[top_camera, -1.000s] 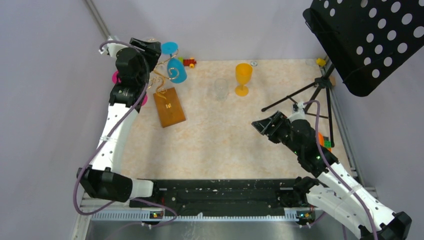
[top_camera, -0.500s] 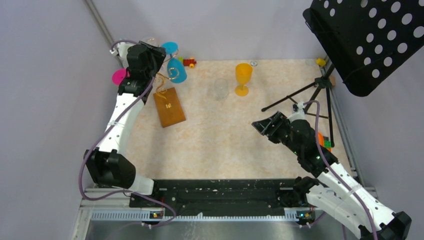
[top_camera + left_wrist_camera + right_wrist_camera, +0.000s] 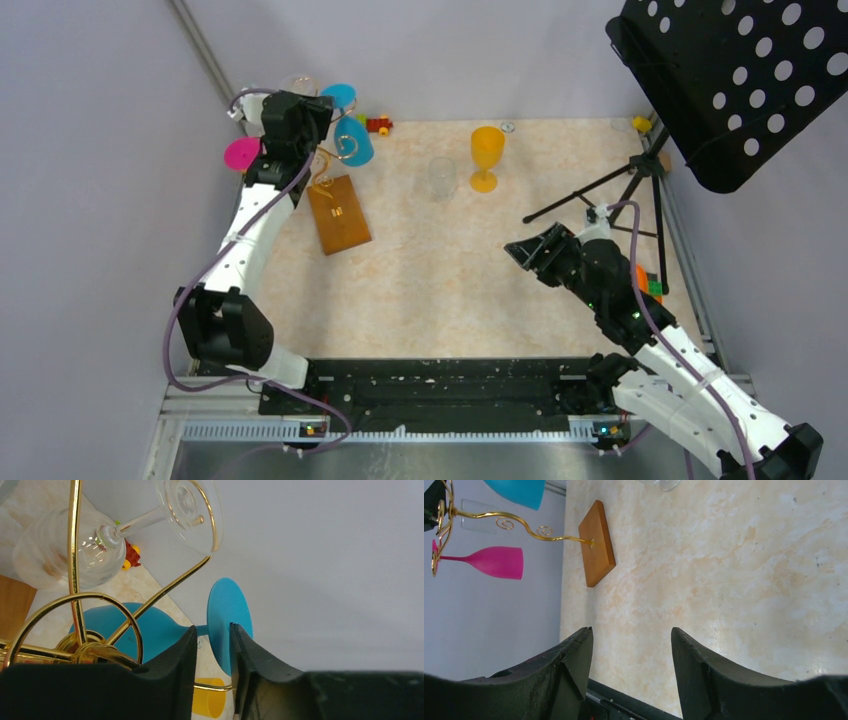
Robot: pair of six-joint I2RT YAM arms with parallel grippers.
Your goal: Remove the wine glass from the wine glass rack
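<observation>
The gold wire rack [image 3: 325, 165] stands on its brown wooden base [image 3: 338, 213] at the back left. A blue wine glass [image 3: 352, 140], a pink one [image 3: 242, 153] and a clear one [image 3: 298, 85] hang on it. My left gripper [image 3: 303, 112] is at the rack's top. In the left wrist view its jaws [image 3: 213, 630] stand narrowly open on either side of the blue glass's foot [image 3: 225, 607]; the right finger touches the foot, the left finger is apart. The clear glass [image 3: 70, 550] hangs beside it. My right gripper [image 3: 525, 250] is open and empty above the table, as the right wrist view [image 3: 631, 635] also shows.
An orange wine glass [image 3: 487, 155] and a clear tumbler [image 3: 442, 177] stand at the back middle. A black tripod music stand [image 3: 740, 80] rises at the right. Toy bricks lie at the back [image 3: 378, 125] and by the right edge [image 3: 652, 287]. Grey walls close in the left and the back.
My left arm has moved its gripper slightly right and down, to the blue glass's foot, uncovering more of the pink glass's foot. The right arm has not moved.
</observation>
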